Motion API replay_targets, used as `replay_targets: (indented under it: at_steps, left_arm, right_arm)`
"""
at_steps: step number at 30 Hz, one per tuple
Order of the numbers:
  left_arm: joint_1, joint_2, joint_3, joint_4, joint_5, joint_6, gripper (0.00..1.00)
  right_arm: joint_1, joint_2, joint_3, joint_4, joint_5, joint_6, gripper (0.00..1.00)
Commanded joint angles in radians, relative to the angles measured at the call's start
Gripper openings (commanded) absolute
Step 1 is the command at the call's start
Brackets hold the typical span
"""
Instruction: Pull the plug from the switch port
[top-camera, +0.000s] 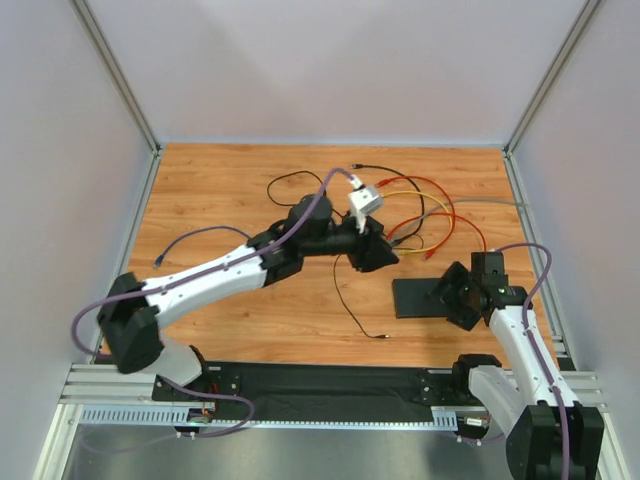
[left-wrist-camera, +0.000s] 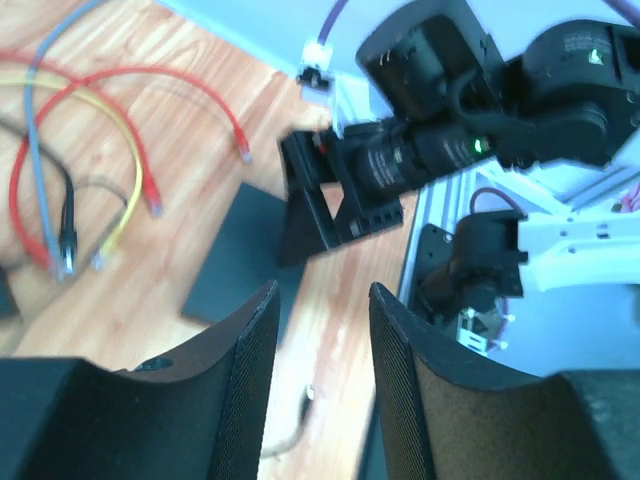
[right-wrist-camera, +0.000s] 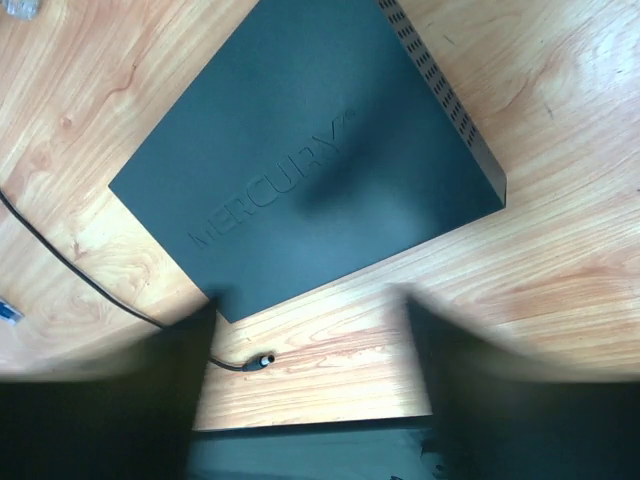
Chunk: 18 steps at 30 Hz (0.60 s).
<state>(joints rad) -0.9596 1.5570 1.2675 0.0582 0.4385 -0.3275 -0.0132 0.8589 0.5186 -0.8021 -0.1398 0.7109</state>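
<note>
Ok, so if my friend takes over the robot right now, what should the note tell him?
Left gripper: open, holding nothing.
Right gripper: open, holding nothing, hovering by the switch.
Switch: lying flat on the table.
Plug: loose on the table beside the switch's corner.
Done: the plug looks pulled out.
Left: the socket edge is hidden, so check it, then move the arms away.

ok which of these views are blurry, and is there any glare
top external: sharp and evenly lit; left wrist: soft throughout, the coloured network cables smeared; right wrist: the switch is crisp, its embossed lettering readable, but the right tool is a dark blur, with a sheen on the wooden table top right
</note>
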Motion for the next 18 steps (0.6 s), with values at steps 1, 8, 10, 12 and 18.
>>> replay_targets:
  at_steps: [1,8,10,12,18]
  left_arm:
    - [0.002,-0.145,-0.257,0.112,-0.115,-0.126,0.49]
    - [0.018,-0.530,-0.687,0.091,-0.416,-0.326,0.66]
    - [0.022,-0.690,-0.793,0.017,-0.492,-0.358,0.78]
    - [0.028,-0.865,-0.897,-0.076,-0.601,-0.432,0.85]
    - [0.045,-1.381,-1.104,-0.334,-0.718,-0.568,1.00]
  right_arm:
    - [0.048,0.011,0.066,0.040,-0.009,-0.036,1.00]
    - [0.137,0.054,0.126,0.027,0.068,-0.071,1.00]
    - [0.191,0.055,0.136,0.035,0.100,-0.065,1.00]
    - [0.229,0.058,0.136,0.047,0.132,-0.065,1.00]
    - [0.278,0.121,0.123,0.148,0.065,-0.082,1.00]
